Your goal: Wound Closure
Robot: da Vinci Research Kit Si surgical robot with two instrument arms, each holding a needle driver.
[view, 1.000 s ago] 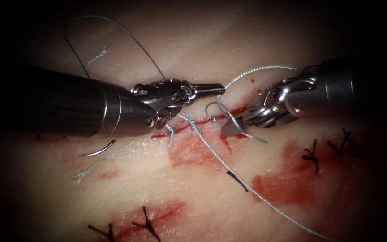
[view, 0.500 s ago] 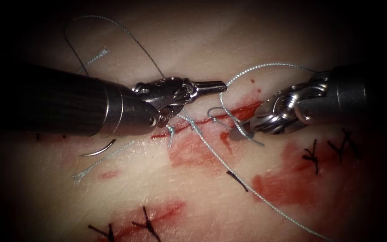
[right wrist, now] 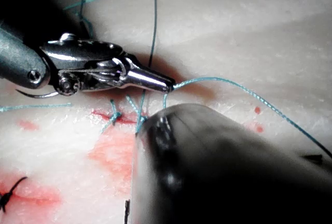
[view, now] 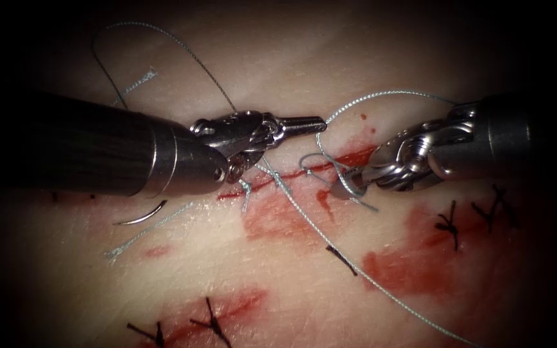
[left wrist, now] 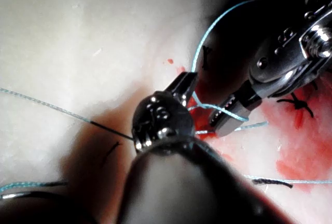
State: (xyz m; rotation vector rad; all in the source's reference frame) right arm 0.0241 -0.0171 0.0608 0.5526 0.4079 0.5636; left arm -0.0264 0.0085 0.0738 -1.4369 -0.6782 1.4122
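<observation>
Needle lies loose on the tissue at lower left of the endoscope view, below my left shaft, left of the cut, held by neither pincer and not in the tissue; it has not shifted over the last second. Thread arcs from the tip of my left pincer up and over to the right, and a small loop of it sits over the cut at centre frame. My left pincer is closed, its tip pinching the thread just above the cut; the right wrist view shows the thread leaving that closed tip. It has barely moved.

My right pincer comes in from the right with its tip down at the loop on the cut. A second ago its jaws were parted wider; now they look nearly closed around the strand, which the left wrist view shows crossing that tip. The whole tool has drawn slightly toward the right edge. Red fluid stains the tissue below the cut, and dark finished stitches sit at right and along the bottom.
</observation>
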